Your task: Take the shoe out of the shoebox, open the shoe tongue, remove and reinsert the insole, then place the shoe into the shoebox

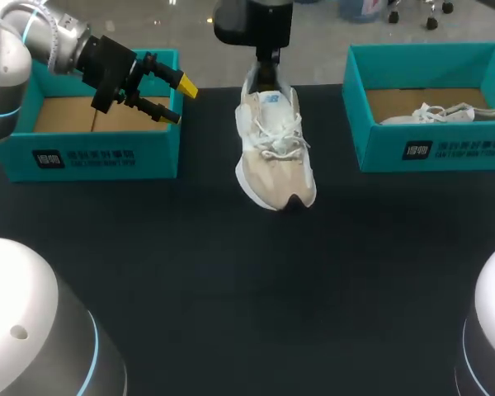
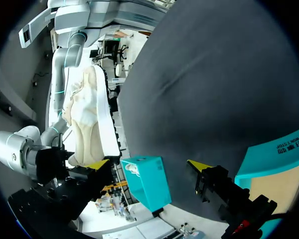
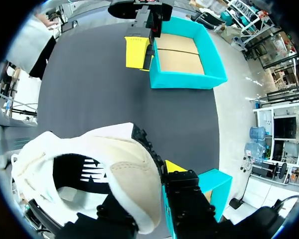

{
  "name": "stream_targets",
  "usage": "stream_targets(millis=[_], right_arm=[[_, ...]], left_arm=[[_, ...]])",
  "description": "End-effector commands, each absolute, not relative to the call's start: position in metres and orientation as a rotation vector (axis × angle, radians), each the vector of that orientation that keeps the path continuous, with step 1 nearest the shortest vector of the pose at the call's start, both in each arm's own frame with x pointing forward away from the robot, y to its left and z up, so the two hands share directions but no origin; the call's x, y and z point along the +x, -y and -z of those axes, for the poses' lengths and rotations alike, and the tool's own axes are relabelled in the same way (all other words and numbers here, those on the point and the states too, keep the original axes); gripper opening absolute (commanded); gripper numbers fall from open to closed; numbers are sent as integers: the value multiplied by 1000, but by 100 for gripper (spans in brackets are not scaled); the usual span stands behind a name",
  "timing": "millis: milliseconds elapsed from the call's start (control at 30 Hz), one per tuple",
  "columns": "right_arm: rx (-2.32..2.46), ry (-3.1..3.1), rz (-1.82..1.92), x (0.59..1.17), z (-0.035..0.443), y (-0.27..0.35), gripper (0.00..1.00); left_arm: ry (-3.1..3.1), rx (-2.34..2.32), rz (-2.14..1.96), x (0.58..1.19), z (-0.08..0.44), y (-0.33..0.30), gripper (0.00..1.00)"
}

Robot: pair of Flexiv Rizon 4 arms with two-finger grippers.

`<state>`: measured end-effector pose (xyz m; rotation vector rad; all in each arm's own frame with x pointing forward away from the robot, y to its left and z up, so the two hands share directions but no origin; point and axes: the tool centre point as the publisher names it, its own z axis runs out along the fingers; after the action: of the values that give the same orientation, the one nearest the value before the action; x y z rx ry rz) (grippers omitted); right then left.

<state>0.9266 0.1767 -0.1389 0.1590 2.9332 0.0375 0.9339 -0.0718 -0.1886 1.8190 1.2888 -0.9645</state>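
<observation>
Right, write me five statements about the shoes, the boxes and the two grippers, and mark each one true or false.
1. The beige shoe stands on the black table between the two boxes. True.
2. The left gripper is shut on that shoe. False: it is open and holds nothing, above the left shoebox.
3. The right shoebox holds a white shoe. True.
4. The right gripper is at the beige shoe's toe. False: it is at the heel.
5. A shoe lies in the left shoebox. False: only its cardboard floor shows.
</observation>
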Motion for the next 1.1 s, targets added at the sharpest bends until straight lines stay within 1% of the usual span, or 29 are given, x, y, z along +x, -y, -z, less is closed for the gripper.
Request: stream_targets(millis=[33, 367, 533, 667, 867, 967, 1100], right_arm=[[161, -2930, -29, 923, 132, -178, 0], [161, -2930, -29, 923, 132, -178, 0], [172, -2917, -93, 956, 134, -123, 0], [67, -2933, -69, 984, 136, -85, 0], [-98, -2903, 56, 1006, 125, -54, 0], [-23, -2885, 74, 1020, 123, -36, 0], [-23, -2885, 74, 1020, 123, -36, 0]], left_arm=[[-1290, 1822, 963, 934, 188, 72, 100], [-1290, 1822, 963, 934, 188, 72, 100], [-1290, 1822, 963, 934, 188, 72, 100], [-1290, 1822, 963, 934, 188, 72, 100], [-1290, 1822, 963, 934, 188, 72, 100], [-1290, 1822, 963, 934, 188, 72, 100], [-1290, 1822, 963, 934, 188, 72, 100]])
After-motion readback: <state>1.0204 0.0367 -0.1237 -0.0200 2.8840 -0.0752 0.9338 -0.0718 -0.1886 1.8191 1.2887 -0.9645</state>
